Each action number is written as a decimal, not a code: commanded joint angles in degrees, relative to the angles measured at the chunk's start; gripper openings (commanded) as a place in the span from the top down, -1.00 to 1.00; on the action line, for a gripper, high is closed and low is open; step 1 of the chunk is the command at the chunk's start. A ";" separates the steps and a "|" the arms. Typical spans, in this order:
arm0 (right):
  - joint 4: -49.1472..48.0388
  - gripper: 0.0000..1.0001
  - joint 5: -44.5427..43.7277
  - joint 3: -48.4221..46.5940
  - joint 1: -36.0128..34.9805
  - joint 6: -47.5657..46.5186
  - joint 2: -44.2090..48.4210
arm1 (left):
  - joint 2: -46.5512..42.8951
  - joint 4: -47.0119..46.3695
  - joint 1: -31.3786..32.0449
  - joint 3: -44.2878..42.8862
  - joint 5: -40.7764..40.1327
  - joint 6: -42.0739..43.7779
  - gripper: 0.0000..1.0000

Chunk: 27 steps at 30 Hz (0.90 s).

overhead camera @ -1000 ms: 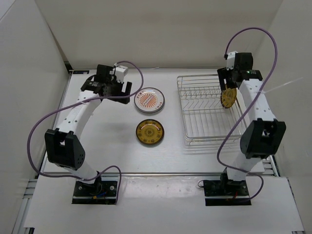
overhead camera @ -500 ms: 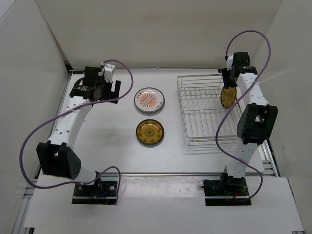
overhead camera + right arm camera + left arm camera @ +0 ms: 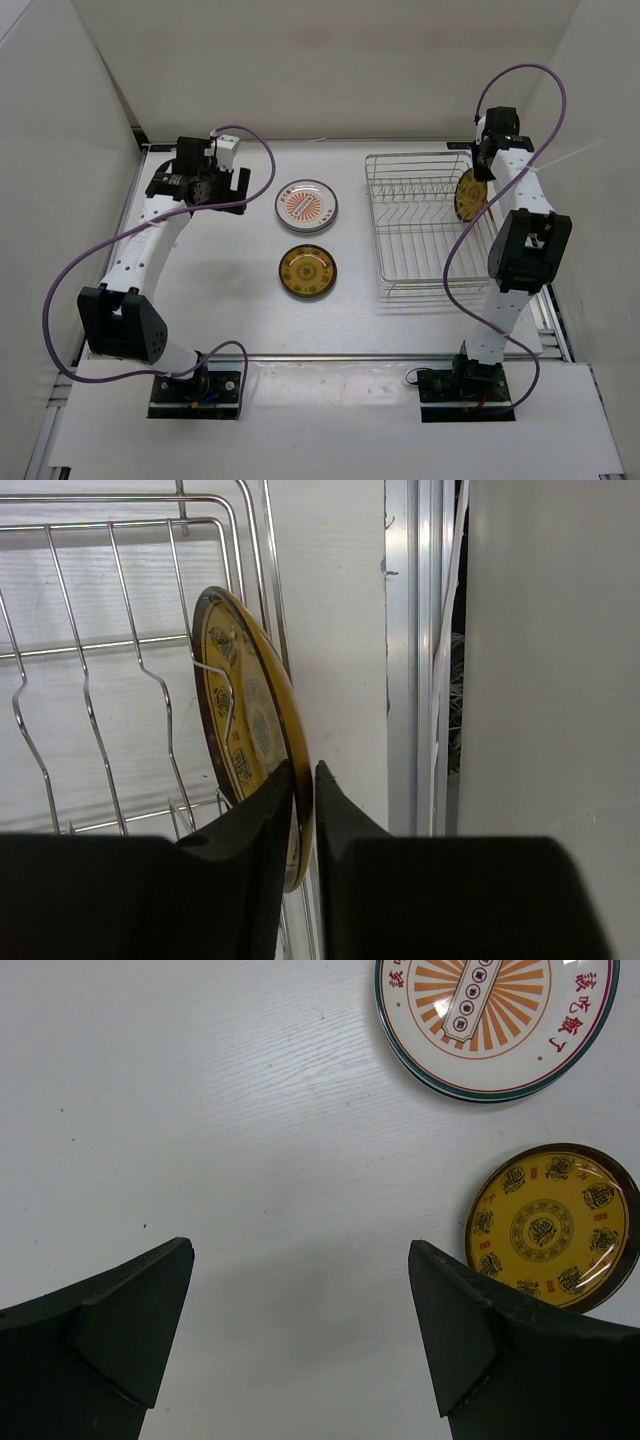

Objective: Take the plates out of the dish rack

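Observation:
A golden-yellow plate with a brown rim (image 3: pixel 245 720) stands on edge at the right side of the chrome dish rack (image 3: pixel 420 225). My right gripper (image 3: pixel 303 780) is shut on its rim, one finger on each face. In the top view the same yellow plate (image 3: pixel 467 195) shows just below the right gripper (image 3: pixel 484 168). Two plates lie flat on the table: an orange-centred white plate (image 3: pixel 306 205) and a yellow plate (image 3: pixel 307 270). My left gripper (image 3: pixel 300 1260) hangs open over bare table, left of the yellow plate (image 3: pixel 553 1225) and the white plate (image 3: pixel 495 1020).
The rack's thin wire bars (image 3: pixel 90 720) run left of the held plate. An aluminium rail (image 3: pixel 415 650) and the white side wall (image 3: pixel 550 660) stand close on the right. White walls enclose the table on three sides.
My right gripper's fingers closed onto the rim of the yellow plate in the rack. The left arm drew back to the left, away from the white plate, and stayed open.

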<state>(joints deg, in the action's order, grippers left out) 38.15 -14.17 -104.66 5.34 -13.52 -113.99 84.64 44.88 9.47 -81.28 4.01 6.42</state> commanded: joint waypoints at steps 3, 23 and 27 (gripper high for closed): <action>0.95 0.79 -1.82 -2.83 0.37 2.36 -0.26 | -0.35 0.12 -0.25 -2.22 1.35 -0.35 -1.00; 9.75 1.00 -6.56 -9.77 -0.33 4.91 5.71 | -0.88 0.12 -0.77 -1.69 2.67 -0.35 -1.00; 9.75 1.00 -8.93 -10.82 -1.56 2.98 10.88 | -0.35 -0.49 -0.77 -1.08 2.67 -0.35 -1.00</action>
<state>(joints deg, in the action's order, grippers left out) 48.47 -20.86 -110.85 4.97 -11.00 -111.42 84.97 45.01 9.10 -81.36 5.43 6.42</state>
